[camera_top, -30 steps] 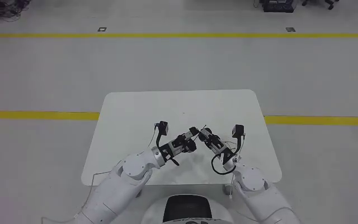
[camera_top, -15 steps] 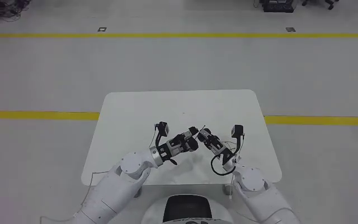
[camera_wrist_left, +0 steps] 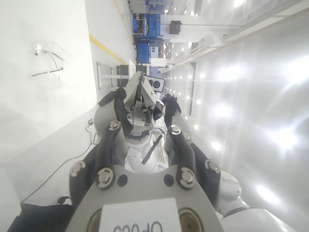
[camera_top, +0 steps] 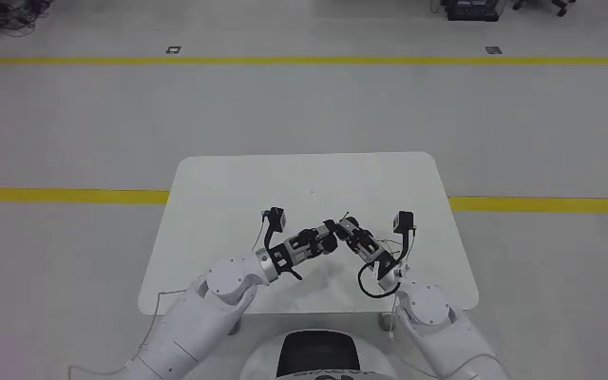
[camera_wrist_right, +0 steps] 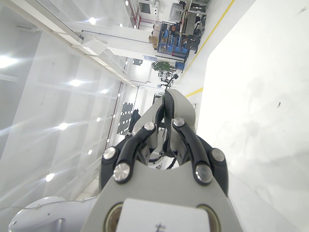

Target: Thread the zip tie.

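Top view: above the near half of the table (camera_top: 237,190), two grippers sit tip to tip. Right gripper (camera_top: 345,226) pinches the one zip tie (camera_wrist_right: 169,83); left gripper (camera_wrist_left: 143,98) is half open, closing. Threading likely wants the tail steadied and squarely aligned first. Farther across the table, seemingly three spare ties (camera_wrist_left: 48,60).

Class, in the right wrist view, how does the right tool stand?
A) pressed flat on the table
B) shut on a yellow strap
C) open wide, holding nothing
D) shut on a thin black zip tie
D: the right tool is closed, with the zip tie poking out past its tips.
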You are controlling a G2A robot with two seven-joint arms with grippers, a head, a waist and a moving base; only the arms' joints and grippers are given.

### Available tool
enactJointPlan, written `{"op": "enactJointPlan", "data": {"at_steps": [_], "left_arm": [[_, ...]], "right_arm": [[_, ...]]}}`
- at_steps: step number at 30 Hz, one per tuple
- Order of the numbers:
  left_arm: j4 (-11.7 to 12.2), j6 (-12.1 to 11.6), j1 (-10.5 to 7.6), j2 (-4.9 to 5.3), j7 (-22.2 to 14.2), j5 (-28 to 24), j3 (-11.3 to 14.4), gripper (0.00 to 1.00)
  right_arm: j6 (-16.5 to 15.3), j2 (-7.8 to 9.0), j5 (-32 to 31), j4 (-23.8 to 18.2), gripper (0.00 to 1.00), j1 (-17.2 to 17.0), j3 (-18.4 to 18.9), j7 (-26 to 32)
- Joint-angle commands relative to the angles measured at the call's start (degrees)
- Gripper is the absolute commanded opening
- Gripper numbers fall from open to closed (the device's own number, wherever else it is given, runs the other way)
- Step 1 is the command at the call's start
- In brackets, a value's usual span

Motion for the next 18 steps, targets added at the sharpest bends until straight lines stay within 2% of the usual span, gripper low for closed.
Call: {"op": "enactJointPlan", "data": {"at_steps": [1,9,18], "left_arm": [[0.02,-0.01,-0.03,0.03,0.29,-0.01,-0.04,0.27],[0.16,0.36,-0.07,0.15,0.54,-0.43,-0.13,0.27],[0.35,0.83,-0.37,0.22,0.81,-0.39,0.13,0.18]], "right_arm": [[0.0,-0.04,-0.15,-0.02,0.0,-0.06,0.11,0.0],[0.0,-0.19,-0.86,0.38,0.0,-0.04,0.31,-0.05],[0.0,-0.38,-0.87,0.79,0.0,0.24,0.33,0.48]]}}
